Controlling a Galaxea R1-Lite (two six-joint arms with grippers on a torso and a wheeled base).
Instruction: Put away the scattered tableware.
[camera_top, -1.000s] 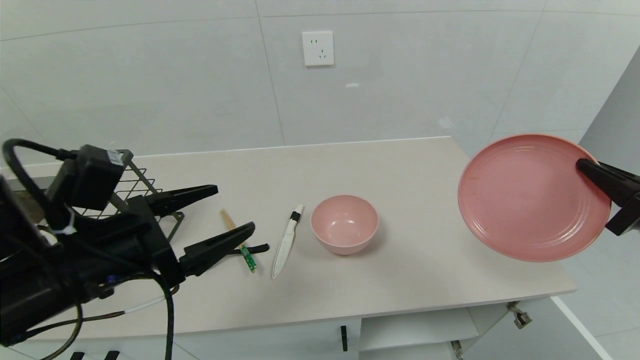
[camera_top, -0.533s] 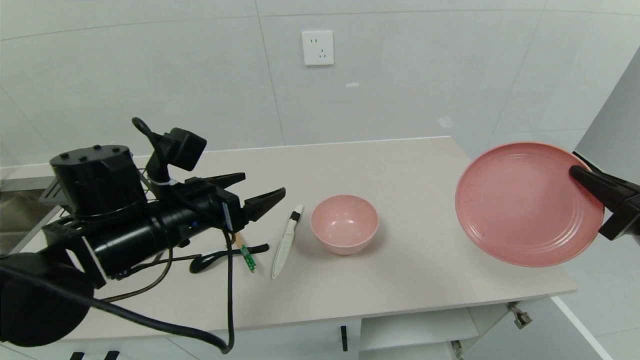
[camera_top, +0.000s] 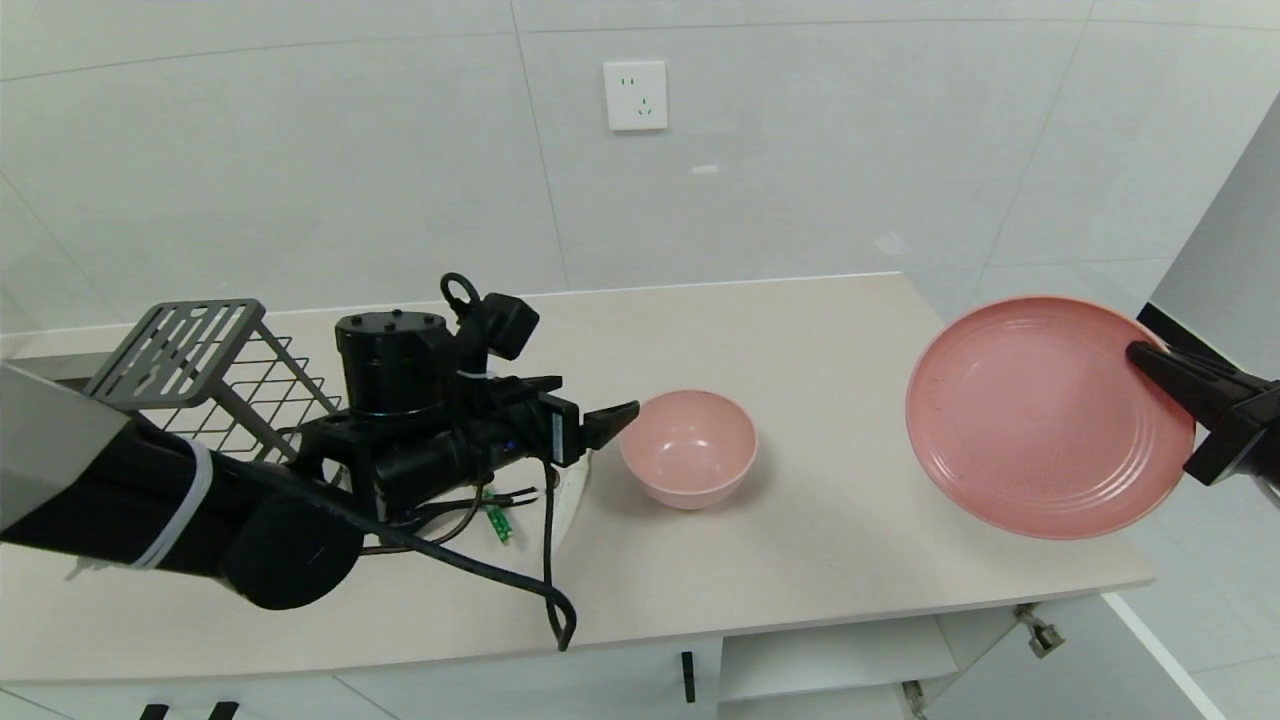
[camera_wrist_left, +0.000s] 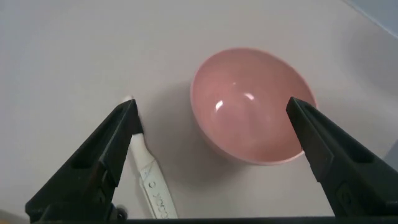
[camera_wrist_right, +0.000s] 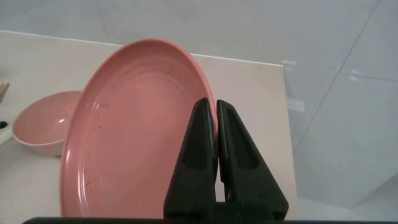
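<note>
One bowl (camera_top: 688, 448), one plate (camera_top: 1045, 415), one knife (camera_wrist_left: 149, 180)

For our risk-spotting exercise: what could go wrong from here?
1. The right gripper pinches the pink plate only at its rim, tilted, near the counter edge; it could slip and fall.
2. The open left gripper hangs by the pink bowl, one finger beside the knife; it might knock either.

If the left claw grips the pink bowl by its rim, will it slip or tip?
The bowl looks smooth and glossy, so a rim pinch may slip. It seems to be thin-walled plastic, probably light and stiff. Its base looks narrower than its rim, so a sideways push might tip it.
</note>
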